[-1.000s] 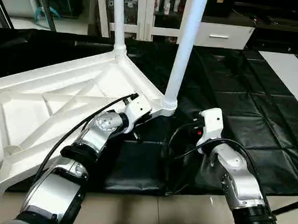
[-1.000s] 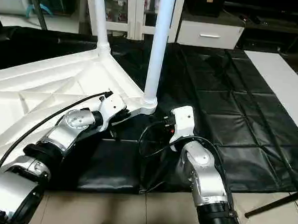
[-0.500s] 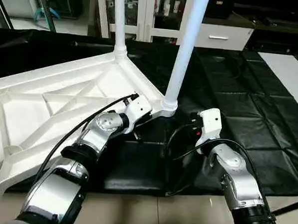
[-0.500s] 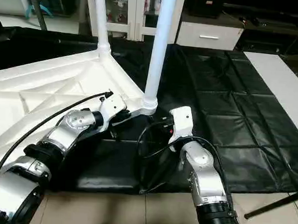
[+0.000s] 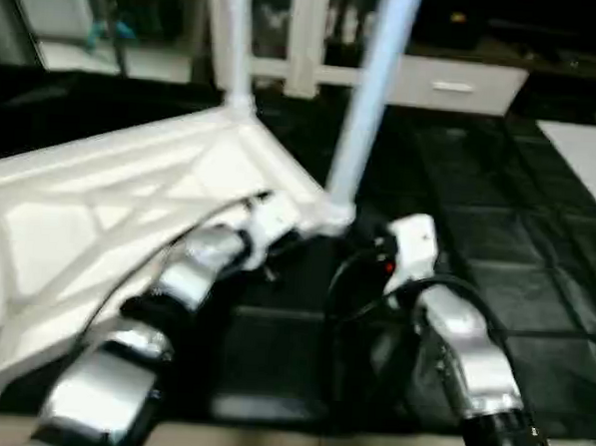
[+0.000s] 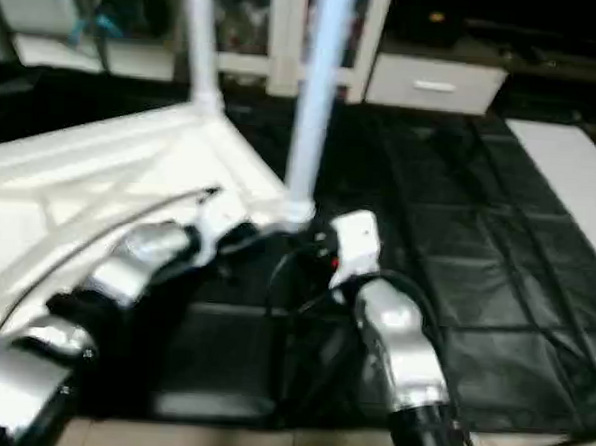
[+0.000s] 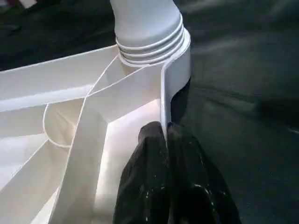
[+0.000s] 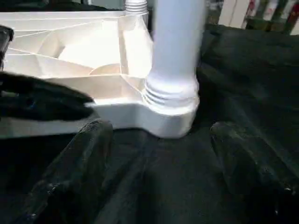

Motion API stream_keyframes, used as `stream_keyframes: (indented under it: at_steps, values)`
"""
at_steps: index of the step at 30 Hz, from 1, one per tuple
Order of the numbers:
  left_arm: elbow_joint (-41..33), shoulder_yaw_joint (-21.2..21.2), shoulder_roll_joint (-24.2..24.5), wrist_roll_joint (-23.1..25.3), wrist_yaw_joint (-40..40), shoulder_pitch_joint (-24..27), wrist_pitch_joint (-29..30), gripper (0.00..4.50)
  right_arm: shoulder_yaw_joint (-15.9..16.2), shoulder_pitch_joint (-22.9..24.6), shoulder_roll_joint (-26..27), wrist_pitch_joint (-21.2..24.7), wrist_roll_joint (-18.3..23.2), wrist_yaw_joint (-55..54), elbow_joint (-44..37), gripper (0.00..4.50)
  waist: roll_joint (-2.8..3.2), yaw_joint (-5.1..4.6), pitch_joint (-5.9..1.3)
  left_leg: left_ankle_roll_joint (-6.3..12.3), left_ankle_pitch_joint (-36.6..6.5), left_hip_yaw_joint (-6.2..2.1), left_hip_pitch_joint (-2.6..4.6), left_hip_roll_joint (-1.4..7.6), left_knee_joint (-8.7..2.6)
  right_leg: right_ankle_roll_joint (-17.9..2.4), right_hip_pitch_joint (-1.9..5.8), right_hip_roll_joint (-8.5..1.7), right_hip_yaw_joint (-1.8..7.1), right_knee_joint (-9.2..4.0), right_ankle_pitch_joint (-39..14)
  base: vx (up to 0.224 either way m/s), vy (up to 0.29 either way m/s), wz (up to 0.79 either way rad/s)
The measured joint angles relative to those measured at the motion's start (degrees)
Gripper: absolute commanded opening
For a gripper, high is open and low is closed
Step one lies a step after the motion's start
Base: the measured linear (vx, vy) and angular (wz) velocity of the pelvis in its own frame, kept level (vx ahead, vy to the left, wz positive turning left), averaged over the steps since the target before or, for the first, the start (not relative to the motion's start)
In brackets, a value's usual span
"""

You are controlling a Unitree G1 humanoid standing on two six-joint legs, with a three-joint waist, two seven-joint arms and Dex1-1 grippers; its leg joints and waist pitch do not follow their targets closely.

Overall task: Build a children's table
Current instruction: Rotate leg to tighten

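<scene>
Left pincer (image 7: 166, 140) pinching the tabletop (image 5: 130, 189) rim wall, likely steadying it. Right pincer (image 8: 159, 154) spread, empty, over the black mat (image 8: 243, 84). Just beyond both: near leg (image 8: 175, 51) seated upright in its corner socket (image 8: 170, 119). Farther: second leg (image 5: 232, 50) upright.

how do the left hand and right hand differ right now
The left hand is shut, its black fingers pinching the rim of the white plastic tabletop; the right hand stands open, holding nothing. The left touches the top; the right sits just short of the near white tube leg. Both point at that corner.
</scene>
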Motion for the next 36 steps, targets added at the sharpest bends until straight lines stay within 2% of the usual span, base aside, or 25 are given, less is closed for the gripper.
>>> stream_keyframes:
  at_steps: [1,2,3,4,5,6,7,8,9,10,11,12,13,14,15,17,18,20,21,22,24,27,29,32,36]
  values:
    - [0.0,0.3,0.0,0.1,0.3,-0.1,0.3,0.00,-0.3,0.7,-0.7,0.0,0.0,0.0,0.0,3.58,-0.37,-0.08,0.08,2.10,-1.3,-0.04,-0.94,-0.76,2.08,2.0,0.87,0.48,1.60,0.51,-1.0,0.044,-0.055,0.20]
    - [0.0,-0.1,-1.1,0.1,0.2,-0.1,0.5,0.00,-0.9,1.8,-1.8,0.0,-0.1,0.0,0.2,3.58,-0.31,0.35,0.08,5.65,-2.1,-0.16,-1.96,-0.76,5.32,1.6,2.01,1.55,3.08,0.20,-1.9,0.144,0.041,0.54]
    - [0.0,-1.3,-2.6,0.2,-0.4,0.0,0.6,0.00,-2.6,2.7,-3.1,0.2,-0.6,-0.2,1.1,3.58,-0.03,1.77,0.22,6.02,-2.1,-0.52,-4.96,-1.66,11.43,1.6,4.09,2.60,5.04,-1.51,-2.0,0.144,0.041,0.54]
    - [0.1,-2.1,-3.6,0.2,-1.1,0.1,0.6,0.00,-2.9,2.6,-3.1,0.2,-0.6,-0.3,1.1,3.58,0.04,2.46,0.21,5.59,-1.9,-0.53,-7.24,-2.60,13.06,2.0,5.53,3.21,6.18,-3.02,-1.7,0.115,0.100,0.44]
    - [-0.1,-2.6,-4.3,0.2,-1.5,0.1,0.6,0.00,-2.8,1.8,-2.5,0.2,-0.6,-0.2,0.9,3.58,0.61,3.21,0.05,4.42,-1.2,-0.59,-9.17,-2.87,11.95,2.3,6.73,3.94,6.44,-4.25,-1.5,-0.077,0.079,0.24]
    - [-0.5,-2.7,-4.4,0.1,-1.7,0.1,0.5,0.00,-2.2,0.1,-1.9,0.1,-0.6,-0.1,0.3,3.58,2.22,3.90,-0.30,4.02,0.4,-1.08,-10.58,-1.43,6.29,2.1,7.60,5.85,5.08,-4.88,-1.7,-0.077,0.079,0.24]
    - [-1.2,-2.5,-3.6,0.0,-1.6,0.0,0.1,0.00,-1.3,-1.4,-0.6,-0.1,-0.6,0.0,0.0,3.58,3.96,3.71,-0.25,2.13,5.3,-2.51,-10.72,0.09,5.49,1.8,6.89,6.67,1.35,-2.52,-2.7,-0.094,-0.010,-0.21]
    - [-1.3,-1.8,-2.2,-0.4,-1.6,0.2,-0.2,0.00,0.5,-2.2,1.1,0.0,-0.5,0.1,-0.3,3.58,3.35,3.27,-0.42,2.61,3.9,-3.13,-10.56,-0.32,6.93,1.3,4.75,5.50,-1.30,2.89,-3.2,0.064,-0.048,-0.33]
    - [-1.0,-1.0,-0.5,-0.4,-1.9,0.6,-0.2,0.00,1.7,-1.4,1.7,-0.3,-0.5,0.3,-1.7,3.58,3.13,2.43,-0.43,2.95,3.3,-3.35,-9.56,-0.91,6.86,1.6,1.81,5.09,-1.70,7.11,-3.1,0.064,-0.048,-0.33]
    - [-1.1,-0.8,0.1,-0.5,-2.8,0.7,-0.2,0.00,1.7,-0.6,0.9,-0.3,-0.5,0.4,-1.7,3.58,2.82,2.15,-0.52,2.94,3.3,-3.30,-8.97,-1.40,6.25,2.7,-0.52,5.08,-1.47,6.93,-2.4,0.097,-0.008,-0.08]
    - [-1.1,-0.5,0.2,-0.5,-3.5,0.8,-0.3,0.00,1.3,-0.1,-0.3,-0.3,-0.5,0.3,-1.3,3.58,2.40,2.03,-0.50,2.54,3.5,-2.71,-8.81,-1.68,6.03,3.5,-3.05,4.86,-1.00,5.87,-0.9,0.068,0.016,0.03]
    - [-1.9,-0.4,0.3,-0.5,-4.2,1.0,-0.3,0.00,0.0,0.3,-1.2,-0.2,-0.6,0.0,-1.2,3.58,0.97,1.83,-0.42,2.52,3.5,-1.52,-8.72,-2.79,5.99,3.5,-5.76,3.51,0.37,2.40,2.6,0.068,0.016,0.03]
    - [-2.1,-0.4,0.3,-0.5,-4.3,1.1,-0.3,0.00,-0.2,0.5,-1.3,-0.2,-0.6,0.0,-1.2,3.58,0.43,1.79,-0.43,2.51,3.5,-1.13,-8.74,-3.11,6.05,3.2,-5.97,3.09,0.79,1.30,3.5,-0.026,0.004,0.23]
    - [-4.4,-0.2,0.1,-1.7,-6.5,2.3,-0.5,0.00,-1.3,1.0,-1.7,-0.2,-0.5,0.0,-1.0,3.58,-0.85,1.53,-0.32,2.97,3.2,0.37,-9.07,-3.92,6.88,1.3,-6.96,1.72,2.46,0.46,7.8,-0.057,-0.018,0.37]
    - [-5.8,-0.6,-0.5,-2.9,-9.3,3.0,-1.3,0.00,-1.7,1.3,-2.3,-0.2,-0.5,0.1,-0.7,3.58,-0.91,2.20,-0.29,3.19,3.2,0.30,-9.31,-3.73,6.60,1.2,-6.90,1.91,2.76,0.08,8.0,-0.057,-0.018,0.37]
    - [-8.3,-1.9,-0.9,-4.4,-13.6,4.7,-1.6,0.00,-2.7,0.9,-2.5,-0.2,-0.5,0.3,-0.7,3.58,-0.53,2.70,-0.33,2.29,3.7,0.28,-9.22,-2.94,5.56,0.7,-6.22,2.41,1.94,-1.70,9.0,-0.011,-0.015,0.10]
    - [-9.6,-2.7,-0.7,-5.1,-16.1,5.6,-1.5,0.00,-2.5,0.4,-2.0,-0.3,-0.3,1.2,-0.7,3.58,-0.31,2.53,-0.22,1.90,4.1,0.59,-9.13,-2.03,5.10,-0.5,-5.53,2.78,1.22,-3.28,9.7,0.000,0.000,0.00]
    - [-11.1,-3.5,0.0,-5.7,-18.9,6.8,-1.2,0.00,-2.4,0.3,-2.4,-0.3,0.3,2.1,-0.9,3.58,-0.05,1.93,-0.02,1.80,4.4,1.47,-8.95,-0.98,4.89,-1.9,-4.78,3.00,0.57,-4.50,10.4,-0.034,0.002,0.05]
    - [-11.4,-3.7,0.6,-6.1,-20.0,7.0,-0.9,0.00,-2.4,0.4,-2.9,-0.4,0.8,2.9,-0.9,3.58,0.18,1.50,0.19,1.80,4.5,2.08,-8.66,-0.49,4.88,-2.2,-4.27,2.84,0.16,-4.89,10.6,-0.079,0.017,0.14]
    - [-12.0,-3.9,1.1,-6.6,-21.7,7.5,-0.3,0.00,-2.4,0.4,-4.0,-0.5,1.5,4.6,-1.2,3.58,0.41,1.13,0.57,1.79,4.5,2.86,-8.06,-0.14,4.56,-2.0,-3.59,2.42,-0.20,-5.35,10.5,-0.084,0.017,0.11]
    - [-13.8,-4.0,1.8,-7.1,-24.3,8.6,0.4,0.00,-2.6,0.5,-6.6,-0.6,3.1,7.9,-1.8,3.58,0.79,0.72,0.85,1.79,4.5,3.13,-7.56,-0.13,4.26,-1.0,-2.94,1.98,-0.49,-5.83,9.9,-0.104,0.030,0.08]
    - [-16.0,-5.1,2.7,-7.3,-27.6,9.6,1.8,0.00,-3.6,0.8,-10.3,-0.1,5.9,14.4,-2.8,3.58,0.84,-0.10,0.93,1.79,4.5,3.05,-7.12,-0.02,3.58,-0.9,-1.97,1.45,-1.84,-7.37,9.8,-0.061,0.025,0.02]
    - [-17.3,-5.7,3.3,-7.3,-29.2,10.0,2.4,0.00,-4.0,1.6,-12.9,0.4,6.8,18.5,-4.4,3.58,0.85,-0.61,0.94,1.79,4.5,2.98,-7.03,0.07,3.26,-0.9,-1.61,1.45,-2.19,-8.20,9.8,0.000,0.000,0.00]
    - [-18.5,-6.1,4.0,-7.9,-30.8,10.5,3.1,0.00,-3.9,3.6,-17.6,2.6,8.8,26.0,-6.5,3.58,0.76,-1.24,0.91,1.75,4.5,2.95,-7.07,0.07,3.26,-0.9,-1.51,1.31,-2.46,-8.49,9.8,0.000,0.000,0.00]
    - [-18.6,-6.0,4.2,-8.2,-30.6,10.9,3.6,0.00,-2.2,6.0,-25.4,4.7,10.6,35.2,-7.3,3.58,0.78,-1.51,0.96,1.75,4.5,3.01,-7.15,0.06,3.27,-0.9,-1.54,0.55,-3.51,-8.57,9.8,0.000,0.000,0.00]
